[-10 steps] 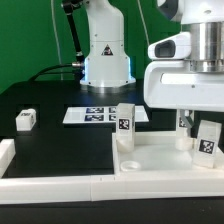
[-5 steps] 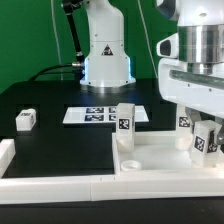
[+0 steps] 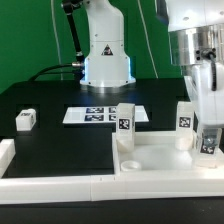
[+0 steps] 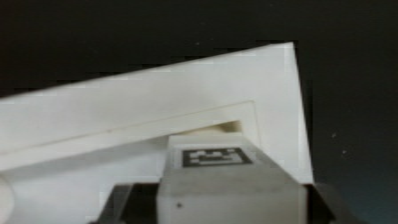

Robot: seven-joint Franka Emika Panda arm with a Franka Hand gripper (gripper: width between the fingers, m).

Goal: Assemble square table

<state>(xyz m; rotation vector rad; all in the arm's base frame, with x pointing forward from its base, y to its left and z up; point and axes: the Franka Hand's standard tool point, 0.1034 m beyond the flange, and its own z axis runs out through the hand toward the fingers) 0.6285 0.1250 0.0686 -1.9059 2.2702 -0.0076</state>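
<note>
**Tool closed on a leg block, low over the tabletop slab**

Tool [image 3: 208, 134] at the exterior view's right, fingers pointing down, clamped on a held leg block [image 3: 208, 143] with its tag facing the camera. Same grip in the wrist view: tool [image 4: 221, 206] with a dark finger on each side of the held leg block [image 4: 217, 172], tag on the block's side face. Cannot tell whether the block's lower end touches the slab or hangs just above it.

Tabletop slab [image 3: 160, 160] flat on the black surface [image 3: 60, 135], raised rim around it, in the near right part of the exterior view. In the wrist view, tabletop slab [image 4: 125, 110] under the tool, one corner against the black surface, a small opening [image 4: 233, 125] in its inner wall just past the held block.

Second leg block [image 3: 186, 120] upright on the slab, just beside the held one, toward the exterior view's left. Third leg block [image 3: 125, 122] upright at the slab's far corner on the exterior view's left. Small white block [image 3: 26, 120] alone on the surface, well apart, far to the exterior view's left.

Marker board [image 3: 95, 115] flat behind the slab, in front of the robot base [image 3: 105, 55]. White border rail [image 3: 55, 185] along the near edge.
</note>
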